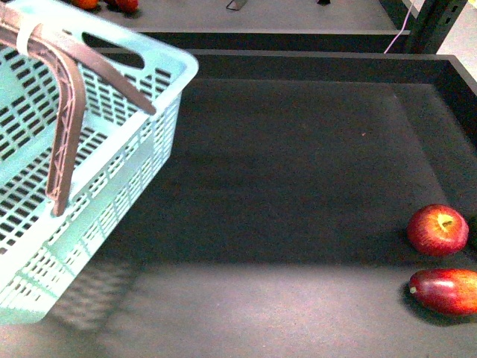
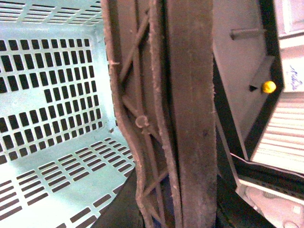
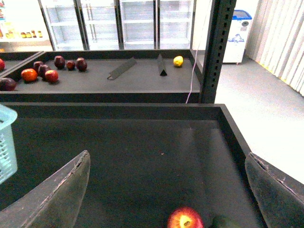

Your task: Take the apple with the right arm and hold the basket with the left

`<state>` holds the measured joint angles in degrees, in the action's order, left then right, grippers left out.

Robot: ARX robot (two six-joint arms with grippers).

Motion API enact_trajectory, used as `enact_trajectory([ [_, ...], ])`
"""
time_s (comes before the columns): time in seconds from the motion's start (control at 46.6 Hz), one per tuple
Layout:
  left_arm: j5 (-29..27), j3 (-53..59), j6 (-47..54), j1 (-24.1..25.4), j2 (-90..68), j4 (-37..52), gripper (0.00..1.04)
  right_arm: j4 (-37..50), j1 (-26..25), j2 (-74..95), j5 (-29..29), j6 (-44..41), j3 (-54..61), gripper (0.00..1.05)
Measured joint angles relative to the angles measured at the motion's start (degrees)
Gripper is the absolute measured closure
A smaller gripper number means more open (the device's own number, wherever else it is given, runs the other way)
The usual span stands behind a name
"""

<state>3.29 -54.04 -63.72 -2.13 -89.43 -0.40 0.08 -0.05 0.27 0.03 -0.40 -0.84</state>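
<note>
Dim and grainy on the dark tray (image 1: 298,186), soft shadow under the basket (image 1: 134,171). Bright glare from fridges (image 3: 118,23).

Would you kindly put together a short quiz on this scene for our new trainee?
1. True or false: the apple lies inside the basket.
2. The right gripper is: A) open, B) shut on the apple, C) shut on the basket.
3. What lies just beside the apple, nearer the robot?
Key: 1 false; 2 A; 3 an elongated dark-red fruit.
</note>
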Motion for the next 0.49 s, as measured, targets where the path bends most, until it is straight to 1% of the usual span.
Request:
enact_trajectory([
  [0.15,0.2,-0.3,0.0,-4.8,4.1,-1.7,0.86,0.0,0.0,0.0,0.0,0.0,0.0,0.09],
  [0.408,-1.2,-4.3,0.1,-21.1,5.4,-4.5,0.86,0.0,0.0,0.0,0.0,0.0,0.0,0.09],
  [0.494,-1.6,-5.5,0.3,-24.9,5.5,-5.3,0.86,0.0,0.0,0.0,0.0,0.0,0.0,0.09],
])
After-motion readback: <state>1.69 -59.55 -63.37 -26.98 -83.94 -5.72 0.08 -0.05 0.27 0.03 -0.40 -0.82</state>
